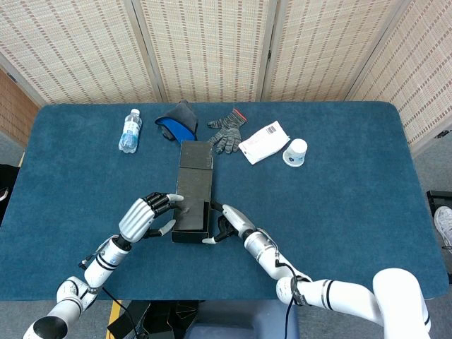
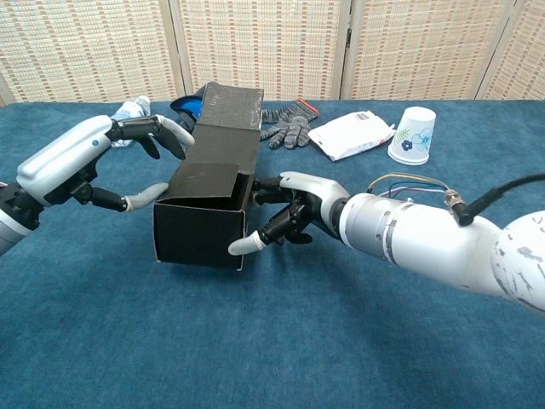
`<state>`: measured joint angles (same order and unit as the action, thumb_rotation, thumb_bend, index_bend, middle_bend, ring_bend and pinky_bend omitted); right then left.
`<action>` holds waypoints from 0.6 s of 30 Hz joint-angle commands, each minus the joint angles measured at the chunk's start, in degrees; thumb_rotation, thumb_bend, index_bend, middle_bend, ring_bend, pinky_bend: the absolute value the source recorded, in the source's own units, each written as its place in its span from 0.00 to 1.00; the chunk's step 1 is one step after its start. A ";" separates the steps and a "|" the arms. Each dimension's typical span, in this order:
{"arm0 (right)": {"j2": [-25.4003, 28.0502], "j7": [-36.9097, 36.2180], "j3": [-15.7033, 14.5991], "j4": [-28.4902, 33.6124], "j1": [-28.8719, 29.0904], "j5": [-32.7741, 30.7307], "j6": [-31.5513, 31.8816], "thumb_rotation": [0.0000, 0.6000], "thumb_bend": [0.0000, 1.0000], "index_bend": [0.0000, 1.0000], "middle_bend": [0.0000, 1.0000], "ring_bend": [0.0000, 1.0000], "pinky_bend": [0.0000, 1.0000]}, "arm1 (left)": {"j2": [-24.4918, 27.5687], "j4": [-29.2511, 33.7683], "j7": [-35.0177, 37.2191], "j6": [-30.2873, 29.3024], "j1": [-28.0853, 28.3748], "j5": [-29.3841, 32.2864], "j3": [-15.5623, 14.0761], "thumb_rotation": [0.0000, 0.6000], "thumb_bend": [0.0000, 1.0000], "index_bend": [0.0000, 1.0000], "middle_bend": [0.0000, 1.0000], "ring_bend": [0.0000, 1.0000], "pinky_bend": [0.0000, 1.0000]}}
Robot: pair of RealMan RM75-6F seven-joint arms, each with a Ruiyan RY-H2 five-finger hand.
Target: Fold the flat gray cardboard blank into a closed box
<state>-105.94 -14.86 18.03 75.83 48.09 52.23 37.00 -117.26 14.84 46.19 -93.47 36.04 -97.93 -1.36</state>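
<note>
**Both hands on the near end of the dark box**

Seen from the chest: near end of the cardboard box (image 2: 209, 204) with a flap folded across part of its top, a dark gap left beside it. Seen from the head: only the long top of the box (image 1: 193, 189), lying lengthwise at mid bench (image 1: 339, 212); near opening hidden there. Contents not visible in either view; possibly nothing inside, too dark to tell.

Left hand (image 2: 94, 162) spread around the box's left near corner, upper fingers (image 2: 162, 129) arched over the top edge, thumb tip at the left wall, touching or just short of it. Right hand (image 2: 294, 213) pressed against the right wall, fingers curled at the corner, one pale fingertip reaching along the front edge. Neither hand closed around the box; more a bracing than a grasp.

Beyond the fingers, at the far end: water bottle (image 1: 130, 131), blue and gray cloth (image 1: 176, 121), gray glove (image 1: 227, 129), white packet (image 1: 263, 142), paper cup (image 1: 295, 152).
</note>
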 commanded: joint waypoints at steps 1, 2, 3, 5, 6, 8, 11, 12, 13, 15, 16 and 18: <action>-0.14 0.15 0.06 -0.30 0.07 -0.11 -0.11 1.00 0.37 0.40 0.40 0.75 0.92 | -0.26 -0.87 -0.43 -0.59 0.23 -0.38 -0.61 1.00 0.09 0.39 0.31 0.33 0.38; -0.17 0.20 0.08 -0.38 0.10 -0.14 -0.19 1.00 0.37 0.40 0.40 0.75 0.92 | -0.32 -1.16 -0.61 -0.65 0.29 -0.46 -0.80 1.00 0.09 0.39 0.31 0.33 0.38; -0.21 0.24 0.10 -0.44 0.13 -0.09 -0.26 1.00 0.37 0.40 0.40 0.75 0.92 | -0.36 -1.40 -0.65 -0.52 0.35 -0.53 -1.04 1.00 0.09 0.40 0.32 0.34 0.39; -0.28 0.33 0.11 -0.57 0.15 -0.04 -0.32 1.00 0.37 0.40 0.40 0.75 0.92 | -0.40 -1.72 -0.75 -0.42 0.47 -0.58 -1.32 1.00 0.09 0.41 0.33 0.34 0.39; -0.34 0.44 0.09 -0.69 0.19 -0.01 -0.37 1.00 0.37 0.40 0.40 0.75 0.92 | -0.42 -1.94 -0.90 -0.38 0.56 -0.66 -1.54 1.00 0.09 0.41 0.33 0.34 0.39; -0.40 0.74 -0.01 -0.93 0.30 0.05 -0.47 1.00 0.37 0.40 0.40 0.75 0.92 | -0.45 -2.22 -1.15 -0.23 0.70 -0.74 -1.84 1.00 0.09 0.42 0.33 0.34 0.39; -0.27 1.26 -0.22 -1.18 0.53 0.07 -0.95 1.00 0.37 0.40 0.40 0.75 0.92 | -0.36 -2.63 -1.55 -0.05 0.94 -1.01 -2.46 1.00 0.09 0.42 0.34 0.34 0.39; -0.19 1.36 -0.23 -1.19 0.59 0.10 -1.11 1.00 0.37 0.40 0.40 0.75 0.92 | -0.29 -2.73 -1.65 -0.01 1.02 -1.12 -2.70 1.00 0.09 0.43 0.34 0.34 0.39; -0.13 1.34 -0.19 -1.15 0.62 0.08 -1.26 1.00 0.37 0.40 0.40 0.75 0.92 | -0.23 -2.86 -1.81 0.02 1.08 -1.26 -2.93 1.00 0.09 0.43 0.34 0.34 0.39; 0.02 1.36 -0.13 -1.18 0.70 0.13 -1.54 1.00 0.37 0.40 0.40 0.75 0.92 | -0.11 -3.15 -2.21 0.02 1.19 -1.54 -3.43 1.00 0.09 0.44 0.34 0.35 0.39; 0.04 1.50 -0.20 -1.26 0.75 0.20 -1.59 1.00 0.38 0.40 0.40 0.75 0.92 | -0.09 -3.25 -2.39 0.13 1.22 -1.63 -3.63 1.00 0.09 0.44 0.34 0.35 0.39; 0.09 1.65 -0.26 -1.37 0.85 0.16 -1.82 1.00 0.38 0.40 0.40 0.75 0.92 | -0.12 -3.23 -2.42 0.34 1.35 -1.56 -3.77 1.00 0.09 0.45 0.34 0.36 0.40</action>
<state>-105.87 -13.26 17.80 74.51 48.89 52.40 35.23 -117.39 11.63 43.78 -93.16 37.36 -99.49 -5.09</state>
